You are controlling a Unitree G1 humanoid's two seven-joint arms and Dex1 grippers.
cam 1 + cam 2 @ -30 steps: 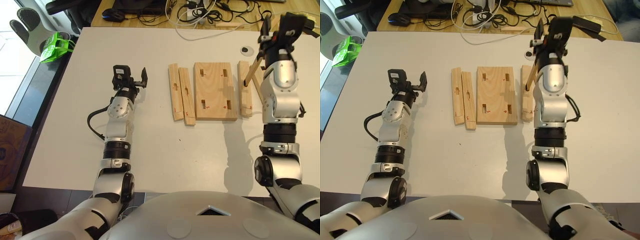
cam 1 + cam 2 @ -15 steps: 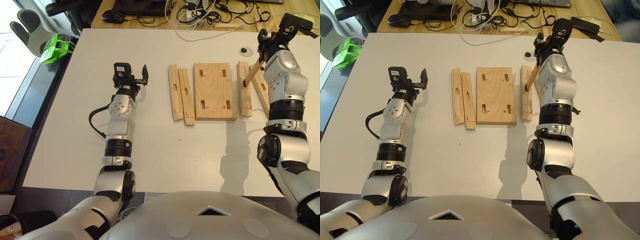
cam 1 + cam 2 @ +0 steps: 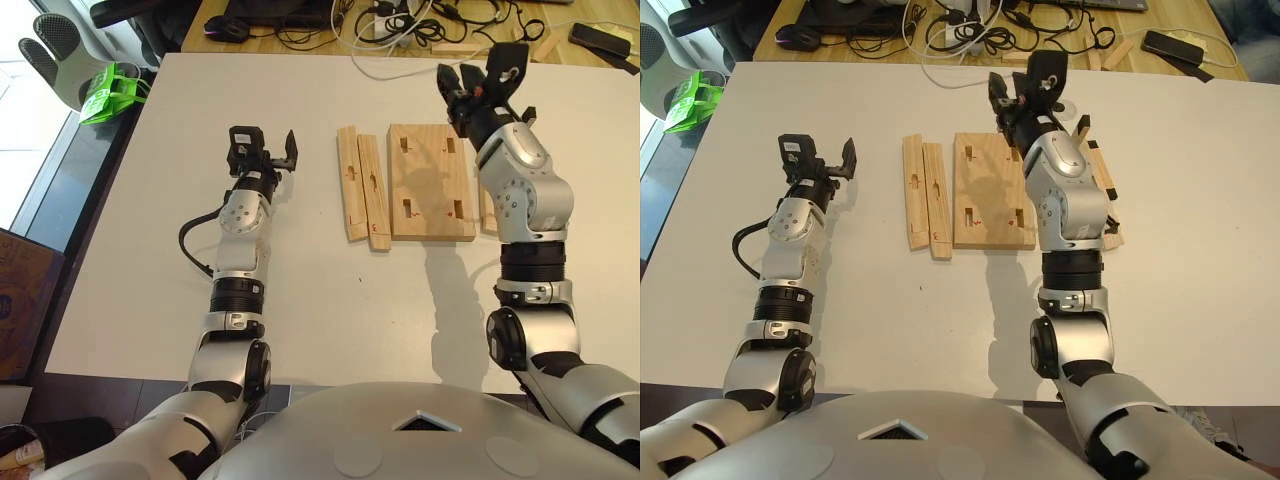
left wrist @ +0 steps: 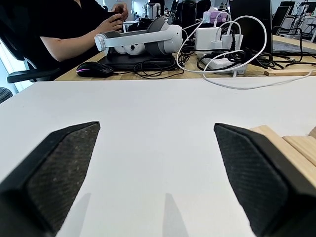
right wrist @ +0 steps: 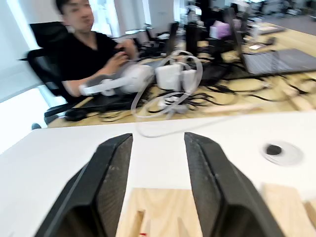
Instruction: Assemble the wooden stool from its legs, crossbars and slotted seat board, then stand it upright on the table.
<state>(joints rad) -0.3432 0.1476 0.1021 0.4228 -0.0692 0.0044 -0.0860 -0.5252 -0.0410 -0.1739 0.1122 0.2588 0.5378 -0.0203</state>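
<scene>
White table (image 3: 140, 260): carries stool parts, lying flat, unassembled. Slotted seat board (image 3: 430, 182): mid-table, four slots facing up. Two slotted wooden bars (image 3: 360, 195): side by side, touching, just left of board. More wooden bars (image 3: 1110, 239): right of board, partly hidden behind right arm. Right gripper (image 3: 472, 80): above board's far edge, fingers parted, nothing between them. Left gripper (image 4: 156, 129): low over table, well left of bars, fingers spread wide, empty.

White table (image 3: 140, 200) fronts a cable-strewn wooden desk (image 3: 250, 48).
</scene>
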